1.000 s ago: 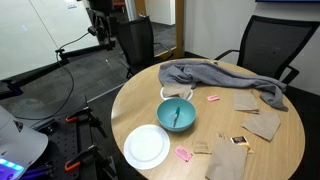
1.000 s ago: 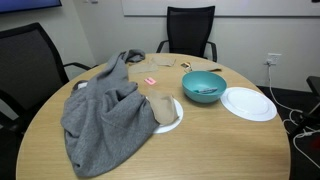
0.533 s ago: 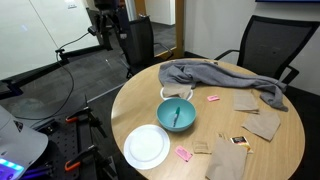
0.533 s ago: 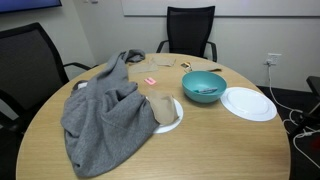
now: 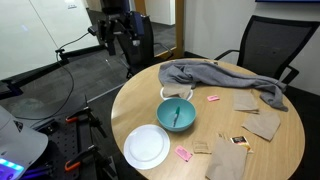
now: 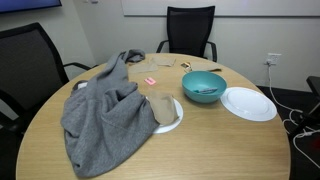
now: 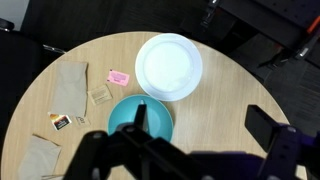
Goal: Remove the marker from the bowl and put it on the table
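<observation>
The teal-blue bowl (image 5: 177, 116) stands on the round tan table (image 5: 275, 150), next to the grey cloth. The dark marker (image 5: 177, 111) lies inside it; both show again in an exterior view, the bowl (image 6: 204, 85) and the marker (image 6: 205, 93). My gripper (image 5: 119, 38) hangs high in the air over the table, near the bowl, and is open and empty. In the wrist view the gripper (image 7: 205, 122) looks down at the bowl (image 7: 122, 118); one dark finger overlaps the bowl, so I cannot make out the marker there.
A white plate (image 5: 147, 147) lies next to the bowl. A crumpled grey cloth (image 5: 222, 78) covers the table's far part. Pink pieces (image 5: 213, 97), brown napkins (image 5: 262, 123) and a second plate with a brown item (image 6: 165, 110) lie around. Office chairs (image 5: 270, 45) ring the table.
The arm and gripper have shifted a good way sideways. The bowl, marker and the other things have not moved.
</observation>
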`<state>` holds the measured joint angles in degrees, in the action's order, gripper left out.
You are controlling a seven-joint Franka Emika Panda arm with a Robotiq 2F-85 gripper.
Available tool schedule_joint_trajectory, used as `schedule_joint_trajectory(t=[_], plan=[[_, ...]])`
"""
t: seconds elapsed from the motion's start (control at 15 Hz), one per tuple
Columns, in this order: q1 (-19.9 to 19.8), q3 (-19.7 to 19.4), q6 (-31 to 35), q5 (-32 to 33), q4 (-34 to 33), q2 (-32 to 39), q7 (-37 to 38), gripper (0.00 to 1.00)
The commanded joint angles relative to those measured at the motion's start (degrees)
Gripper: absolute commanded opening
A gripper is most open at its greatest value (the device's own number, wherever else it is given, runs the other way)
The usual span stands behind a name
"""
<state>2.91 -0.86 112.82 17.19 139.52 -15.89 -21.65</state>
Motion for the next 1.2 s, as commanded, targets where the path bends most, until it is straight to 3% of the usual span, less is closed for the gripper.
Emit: schedule_joint_trajectory(t=[0.0,0.47,0.73,1.13], plan=[[-1.6,-2.7,6.1,2.7,3.3,-1.5,-6.4,1.0],[-5.3,-7.9,28.7,7.7,11.1,-0.6,-13.7,1.0],[-6.4,-10.0,40.2,5.8,13.9,1.8,-17.1,1.0],[-6.8,-9.3,39.5,4.9,13.7,2.4,-15.9,1.0]])
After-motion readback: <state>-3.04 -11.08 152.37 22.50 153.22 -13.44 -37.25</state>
